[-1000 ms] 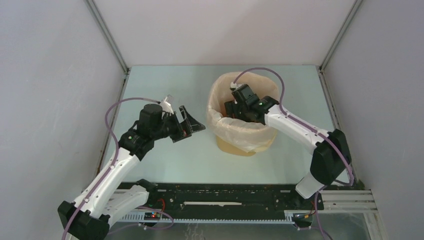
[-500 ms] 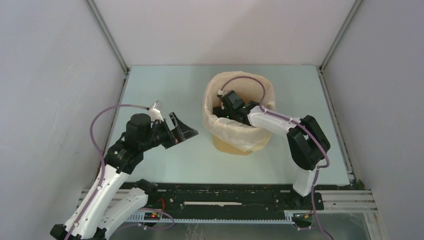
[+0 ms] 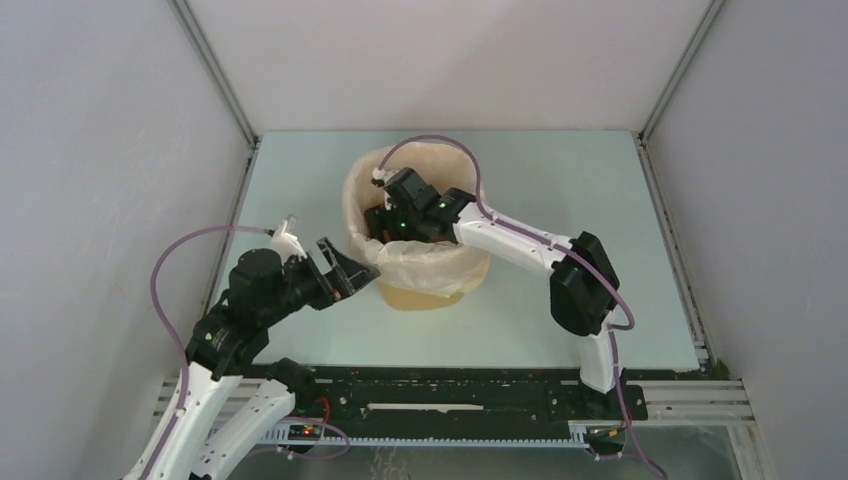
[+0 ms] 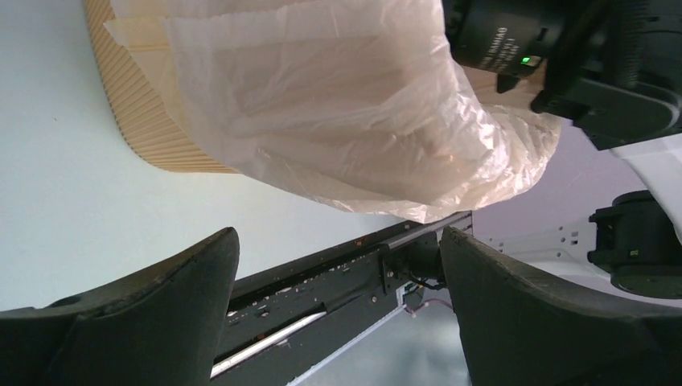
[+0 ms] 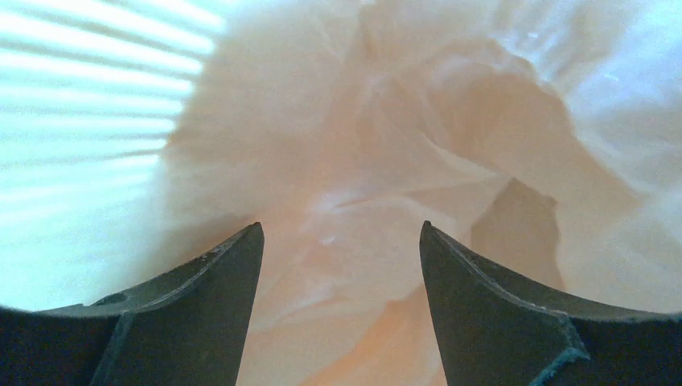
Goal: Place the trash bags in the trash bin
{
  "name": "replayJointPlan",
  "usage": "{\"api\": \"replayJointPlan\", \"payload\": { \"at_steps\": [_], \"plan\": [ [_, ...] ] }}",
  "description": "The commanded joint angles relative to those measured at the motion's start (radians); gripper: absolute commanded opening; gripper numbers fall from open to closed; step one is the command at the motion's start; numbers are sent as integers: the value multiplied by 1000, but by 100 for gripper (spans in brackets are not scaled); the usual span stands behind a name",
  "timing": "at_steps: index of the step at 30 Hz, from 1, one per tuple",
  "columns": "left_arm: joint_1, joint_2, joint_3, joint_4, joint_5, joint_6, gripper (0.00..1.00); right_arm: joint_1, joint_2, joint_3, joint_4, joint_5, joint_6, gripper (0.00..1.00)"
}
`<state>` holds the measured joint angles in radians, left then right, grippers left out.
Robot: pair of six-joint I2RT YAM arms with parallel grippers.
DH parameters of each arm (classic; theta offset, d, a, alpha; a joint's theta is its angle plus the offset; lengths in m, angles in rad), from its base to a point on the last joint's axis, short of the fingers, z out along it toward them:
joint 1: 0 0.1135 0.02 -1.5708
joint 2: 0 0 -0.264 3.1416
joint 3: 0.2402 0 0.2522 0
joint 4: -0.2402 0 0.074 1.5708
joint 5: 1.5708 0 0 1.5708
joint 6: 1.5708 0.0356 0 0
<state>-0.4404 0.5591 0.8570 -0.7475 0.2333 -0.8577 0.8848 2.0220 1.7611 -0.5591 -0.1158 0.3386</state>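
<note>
The yellow-orange trash bin (image 3: 428,296) stands left of the table's middle. The cream translucent trash bag (image 3: 445,262) lines it and is folded over the rim. My right gripper (image 3: 385,222) reaches down inside the bin, open and holding nothing. In the right wrist view its open fingers (image 5: 342,229) point at the wrinkled bag (image 5: 362,153) on the bin's inside. My left gripper (image 3: 352,272) is open and empty, just left of the bin's near side. In the left wrist view (image 4: 338,241) the bag's overhang (image 4: 346,104) and the bin's ribbed wall (image 4: 137,104) lie beyond the fingers, apart from them.
Grey enclosure walls stand left, right and behind the pale green table (image 3: 560,180). A black rail (image 3: 450,385) runs along the near edge and also shows in the left wrist view (image 4: 322,281). The right arm's wrist (image 4: 563,56) hangs over the bin's rim.
The bin with the bag has slid left across the table, with my right gripper inside it. My left arm has drawn back toward the near left, staying open.
</note>
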Motion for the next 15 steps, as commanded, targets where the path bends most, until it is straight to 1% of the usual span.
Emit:
{"api": "replayJointPlan", "payload": {
  "at_steps": [1, 3, 4, 7, 11, 15],
  "plan": [
    [-1, -45, 67, 7, -51, -19, 100, -17, -133, 46, -154, 97, -50, 81],
    [-1, -59, 62, 13, -50, -26, 100, -15, -189, 26, -167, 114, -56, 81],
    [-1, -64, 58, 16, -51, -29, 100, -16, -212, 14, -176, 150, -53, 82],
    [-1, -80, 44, 17, -51, -35, 100, -25, -257, -64, -178, 208, -52, 82],
    [-1, -99, 39, 10, -54, -43, 100, -27, -276, -200, -140, 230, -51, 82],
    [-1, -109, 58, -1, -52, -44, 100, -32, -286, -287, -68, 256, -37, 82]
  ]
}}
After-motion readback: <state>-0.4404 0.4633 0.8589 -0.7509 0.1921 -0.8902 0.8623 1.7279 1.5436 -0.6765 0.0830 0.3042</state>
